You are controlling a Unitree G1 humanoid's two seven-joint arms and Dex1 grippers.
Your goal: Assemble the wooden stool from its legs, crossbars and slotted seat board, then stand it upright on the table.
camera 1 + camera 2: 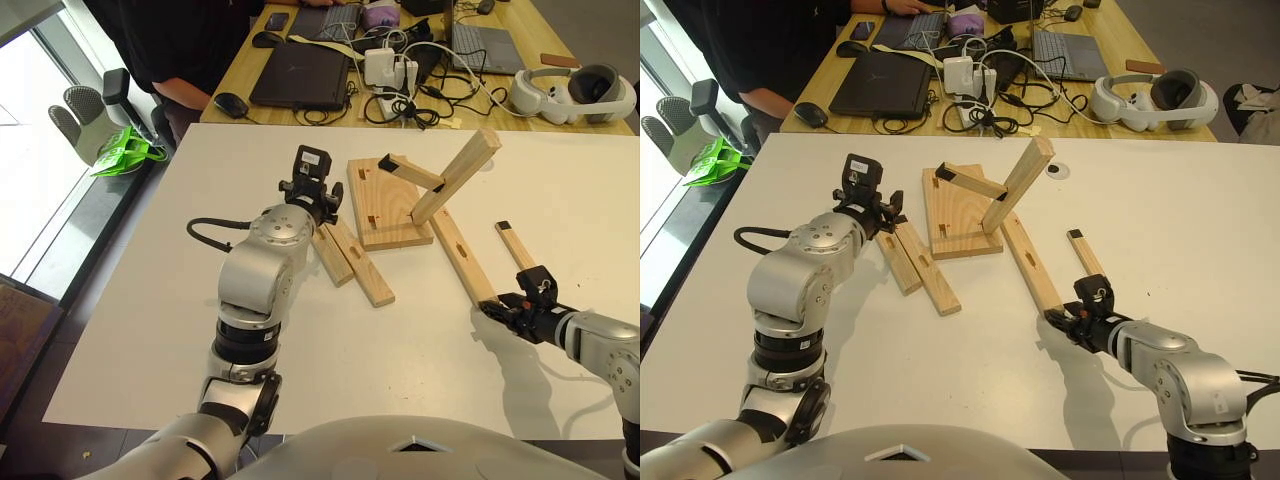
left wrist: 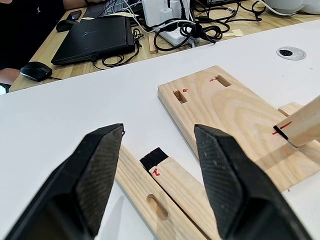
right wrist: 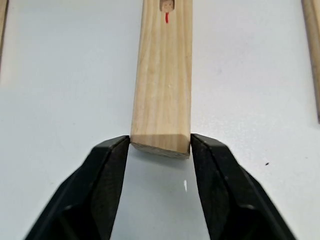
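The slotted seat board lies flat mid-table. One leg stands tilted in it, with a black-tipped crossbar joined to that leg. Two more legs lie side by side to the board's left. My left gripper hovers part open well above their far ends, nothing between its fingers. A fourth leg lies to the right of the board. My right gripper is shut on its near end, both pads touching the sides. A short crossbar lies further right.
A wooden desk stands behind the white table, carrying laptops, a tangle of cables and a white headset. A person sits at it. The table's left edge drops to the floor. A cable grommet sits behind the board.
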